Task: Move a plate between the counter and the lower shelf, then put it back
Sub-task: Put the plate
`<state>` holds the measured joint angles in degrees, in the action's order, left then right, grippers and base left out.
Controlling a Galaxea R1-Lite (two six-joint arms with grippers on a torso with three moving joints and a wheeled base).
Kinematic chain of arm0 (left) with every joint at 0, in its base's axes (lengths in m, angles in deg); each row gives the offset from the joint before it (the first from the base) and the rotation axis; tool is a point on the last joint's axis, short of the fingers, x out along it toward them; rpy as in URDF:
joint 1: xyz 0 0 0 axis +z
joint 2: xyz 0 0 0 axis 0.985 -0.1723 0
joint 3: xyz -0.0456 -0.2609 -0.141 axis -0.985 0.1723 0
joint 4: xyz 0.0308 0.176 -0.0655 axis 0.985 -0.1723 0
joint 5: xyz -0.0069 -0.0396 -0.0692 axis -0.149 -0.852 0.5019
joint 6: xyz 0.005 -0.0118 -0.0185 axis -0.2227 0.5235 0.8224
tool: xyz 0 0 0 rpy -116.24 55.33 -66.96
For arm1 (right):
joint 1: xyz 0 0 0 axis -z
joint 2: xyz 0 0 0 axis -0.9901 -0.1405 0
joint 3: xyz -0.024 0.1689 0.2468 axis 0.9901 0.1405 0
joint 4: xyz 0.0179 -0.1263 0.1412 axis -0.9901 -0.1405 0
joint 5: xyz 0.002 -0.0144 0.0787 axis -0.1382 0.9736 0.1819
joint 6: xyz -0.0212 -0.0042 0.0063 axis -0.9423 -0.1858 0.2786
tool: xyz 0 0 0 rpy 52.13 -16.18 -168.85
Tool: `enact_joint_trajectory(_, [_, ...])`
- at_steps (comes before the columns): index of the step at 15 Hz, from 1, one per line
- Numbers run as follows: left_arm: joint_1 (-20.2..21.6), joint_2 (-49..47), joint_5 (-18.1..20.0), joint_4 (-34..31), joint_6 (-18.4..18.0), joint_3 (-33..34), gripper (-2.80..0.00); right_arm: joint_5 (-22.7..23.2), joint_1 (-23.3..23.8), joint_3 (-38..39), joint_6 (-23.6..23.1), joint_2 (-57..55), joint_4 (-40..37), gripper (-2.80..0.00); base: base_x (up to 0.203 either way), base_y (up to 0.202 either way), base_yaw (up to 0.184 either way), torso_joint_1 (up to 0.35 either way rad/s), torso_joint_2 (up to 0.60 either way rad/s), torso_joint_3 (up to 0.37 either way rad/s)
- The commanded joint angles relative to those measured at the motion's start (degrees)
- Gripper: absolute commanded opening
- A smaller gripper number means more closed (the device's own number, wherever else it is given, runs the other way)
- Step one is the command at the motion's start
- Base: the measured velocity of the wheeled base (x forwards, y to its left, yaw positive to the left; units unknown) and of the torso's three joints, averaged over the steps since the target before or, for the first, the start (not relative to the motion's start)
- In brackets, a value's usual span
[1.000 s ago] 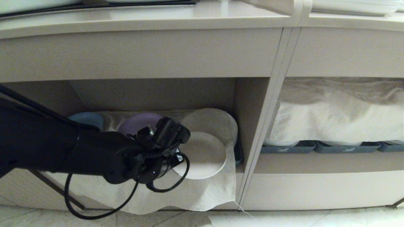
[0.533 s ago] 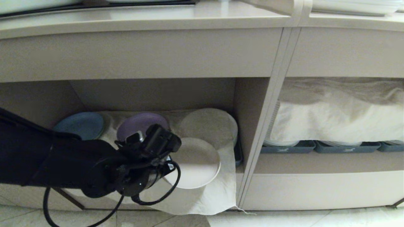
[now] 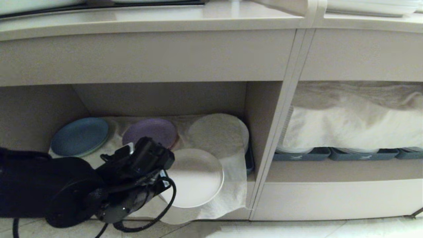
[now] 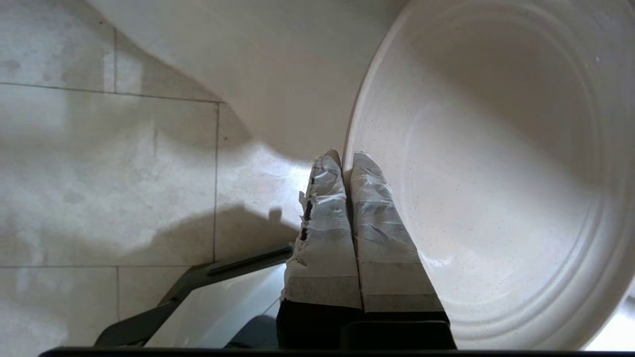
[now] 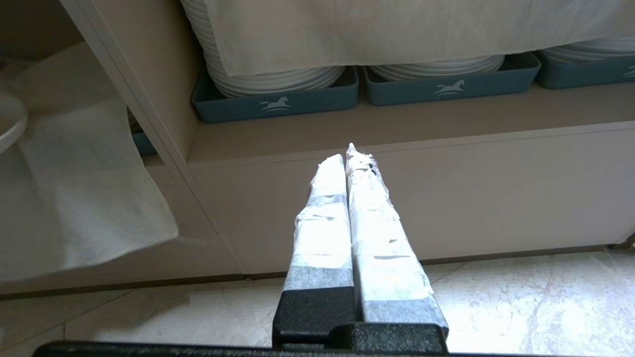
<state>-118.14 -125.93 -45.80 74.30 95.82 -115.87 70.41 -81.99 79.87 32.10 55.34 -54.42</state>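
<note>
Cream-beige plate was clamped by its rim in the left end effector, taped fingers pressed together on the edge with the ringed upper face facing the wrist camera. In the head view the plate sat at the front lip of the lower shelf, partly overhanging the crinkled white cloth that draped over the shelf edge.

Compared with one second earlier: the left arm had dropped and pulled back toward the lower left of the head view, and the plate had travelled with it, lower and further out from the bay. It had sat closer to the large cloth-covered stack before; now it was clear of it. More of the blue plate and purple plate at the back of the shelf was uncovered as the arm withdrew. Camera framing was unchanged.

Right end effector hung near the floor in front of the neighbouring bay with dark blue trays, fingers pressed together, holding nothing. Table ran along the top of the head view.
</note>
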Motion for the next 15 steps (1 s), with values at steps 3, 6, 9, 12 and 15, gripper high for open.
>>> enact_joint_trajectory(3, [0.09,5.48,-0.27,-0.03,0.26,4.15,-2.8,-0.03,-0.01,0.0,0.03,0.0,0.04,-2.8,0.0,0.0,0.0,0.0,0.0,0.0])
enact_joint_trajectory(6, [1.17,9.02,-0.19,-0.11,0.11,6.77,-2.8,-0.03,-0.01,0.0,0.03,0.0,0.04,-2.8,0.0,0.0,0.0,0.0,0.0,0.0])
enact_joint_trajectory(9, [2.96,11.03,-0.27,-0.24,-0.27,7.63,-2.8,-0.03,-0.01,0.0,0.03,0.0,0.04,-2.8,0.0,0.0,0.0,0.0,0.0,0.0])
enact_joint_trajectory(12, [2.91,12.32,-0.82,-0.3,-0.41,9.03,-2.8,-0.03,-0.01,0.0,0.03,0.0,0.04,-2.8,0.0,0.0,0.0,0.0,0.0,0.0])
enact_joint_trajectory(15, [2.87,14.21,-1.21,-0.21,-0.83,10.93,-2.8,-0.03,-0.01,0.0,0.03,0.0,0.04,-2.8,0.0,0.0,0.0,0.0,0.0,0.0])
